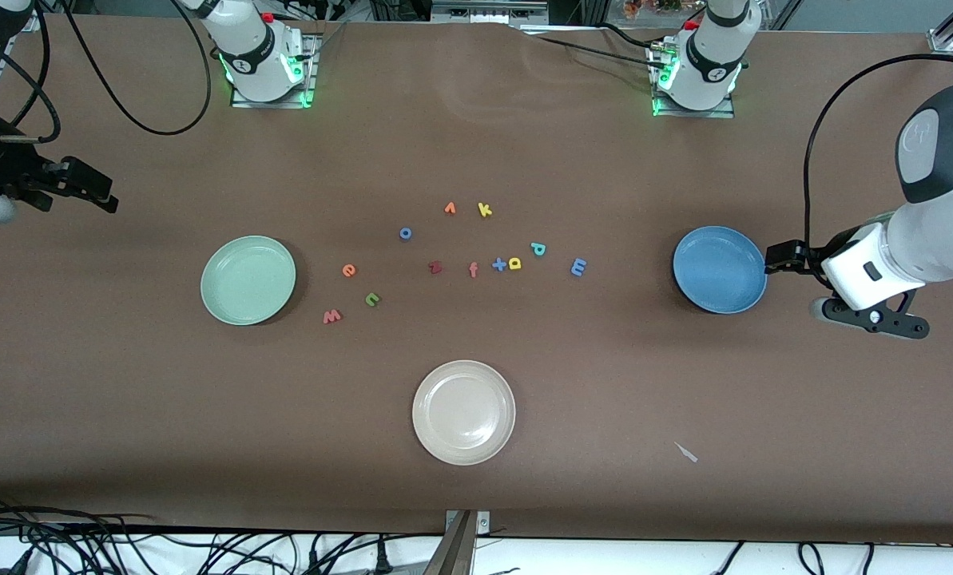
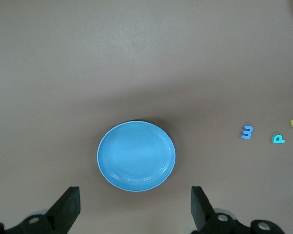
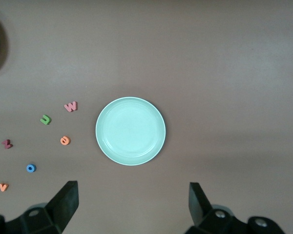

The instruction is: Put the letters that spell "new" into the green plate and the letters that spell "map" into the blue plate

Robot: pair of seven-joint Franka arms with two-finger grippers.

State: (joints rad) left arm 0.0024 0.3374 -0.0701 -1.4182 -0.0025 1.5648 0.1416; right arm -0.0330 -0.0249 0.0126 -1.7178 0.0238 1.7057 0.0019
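**A:** Front view, nearest first: what lies on the table?

**B:** Cream plate [image 1: 464, 412]. Farther: pinkish w [image 1: 331, 316], green n [image 1: 372, 299], orange e [image 1: 349, 271] beside the green plate [image 1: 248, 280]; yellow a [image 1: 514, 263], blue m [image 1: 578, 267], teal p [image 1: 538, 248] toward the blue plate [image 1: 720, 269].

**A:** Grippers?

**B:** Left gripper [image 2: 134, 207] hangs spread and empty near the blue plate; right gripper [image 3: 132, 204], likewise spread, near the green plate.

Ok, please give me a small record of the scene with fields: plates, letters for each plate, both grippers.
green plate: round pale mint-green plate, nothing in it
blue plate: round medium-blue plate, nothing in it
new letters: orange foam e, green n, pinkish-red w, on table beside green plate
map letters: blue m, teal p, yellow a, on table
left gripper: open, over table beside blue plate
right gripper: open, waiting beside green plate
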